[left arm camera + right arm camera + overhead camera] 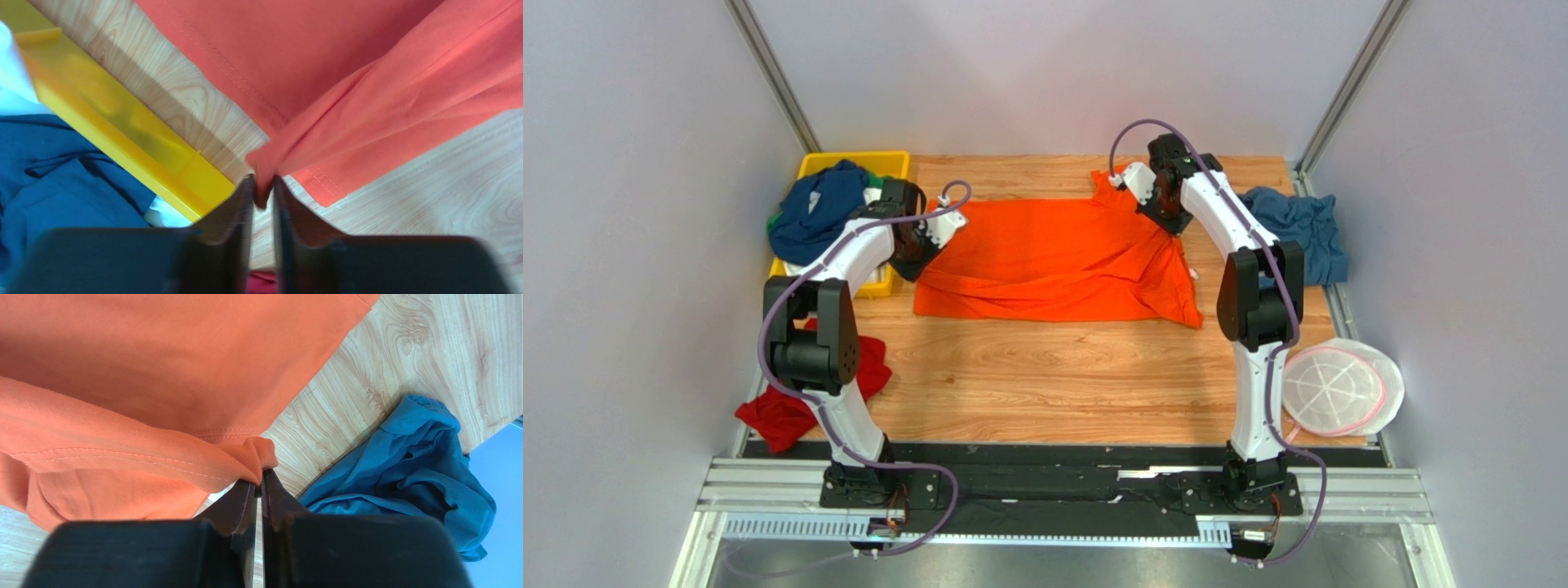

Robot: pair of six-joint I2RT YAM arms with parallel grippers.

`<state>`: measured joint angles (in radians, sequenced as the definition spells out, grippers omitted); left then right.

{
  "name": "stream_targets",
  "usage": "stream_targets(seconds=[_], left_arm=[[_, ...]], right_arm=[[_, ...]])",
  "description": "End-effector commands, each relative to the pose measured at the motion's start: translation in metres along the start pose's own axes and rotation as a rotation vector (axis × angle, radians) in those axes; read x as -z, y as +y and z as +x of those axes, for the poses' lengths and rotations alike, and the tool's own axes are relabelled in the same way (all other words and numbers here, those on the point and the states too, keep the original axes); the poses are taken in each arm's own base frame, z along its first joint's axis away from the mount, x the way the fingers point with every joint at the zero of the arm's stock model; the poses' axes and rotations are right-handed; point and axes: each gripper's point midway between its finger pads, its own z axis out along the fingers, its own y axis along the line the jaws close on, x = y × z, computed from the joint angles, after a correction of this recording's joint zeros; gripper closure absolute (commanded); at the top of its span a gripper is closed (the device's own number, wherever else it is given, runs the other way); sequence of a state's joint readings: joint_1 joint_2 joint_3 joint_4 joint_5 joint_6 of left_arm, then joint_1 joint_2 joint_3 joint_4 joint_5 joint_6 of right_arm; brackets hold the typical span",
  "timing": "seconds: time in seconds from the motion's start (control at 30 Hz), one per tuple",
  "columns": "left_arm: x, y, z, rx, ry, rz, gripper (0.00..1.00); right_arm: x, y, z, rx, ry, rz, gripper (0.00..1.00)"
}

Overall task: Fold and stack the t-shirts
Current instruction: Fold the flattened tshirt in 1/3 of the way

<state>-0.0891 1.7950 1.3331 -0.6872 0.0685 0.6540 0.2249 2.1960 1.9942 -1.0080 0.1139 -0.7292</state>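
Observation:
A bright orange t-shirt (1063, 260) lies spread across the far middle of the wooden table. My left gripper (918, 249) is shut on its left edge; the pinched fold shows in the left wrist view (263, 177). My right gripper (1163, 211) is shut on its right edge, and the right wrist view (258, 473) shows the hem pinched between the fingertips. A steel-blue t-shirt (1298, 228) lies crumpled at the far right, also seen in the right wrist view (405, 471). A red t-shirt (799, 398) lies bunched at the near left. A navy t-shirt (821, 206) sits in the tray.
A yellow plastic tray (876, 284) stands at the far left, holding several crumpled shirts, its rim close to my left gripper (123, 147). A round white-and-pink disc (1341, 388) lies at the near right. Grey walls close in the table on three sides.

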Motion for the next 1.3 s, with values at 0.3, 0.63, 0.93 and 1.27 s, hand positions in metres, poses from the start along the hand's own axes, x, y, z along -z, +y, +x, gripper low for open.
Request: stream_targets(seconds=[0.3,0.63,0.93,1.27], left_arm=[[0.007,0.020,-0.008,0.080,-0.068,-0.138,0.52],[0.035,-0.024,-0.035,0.008,-0.244,0.078,0.50],[0.022,-0.037,-0.048,-0.001,-0.240,0.184,0.50],[0.016,-0.033,-0.036,-0.018,-0.204,0.142,0.50]], right_arm=[[0.009,-0.013,0.002,-0.090,-0.025,0.094,0.57],[0.054,0.036,-0.002,-0.167,-0.152,-0.030,0.52],[0.055,0.105,-0.022,-0.110,-0.167,-0.226,0.51],[0.019,0.120,-0.028,-0.073,-0.122,-0.256,0.42]])
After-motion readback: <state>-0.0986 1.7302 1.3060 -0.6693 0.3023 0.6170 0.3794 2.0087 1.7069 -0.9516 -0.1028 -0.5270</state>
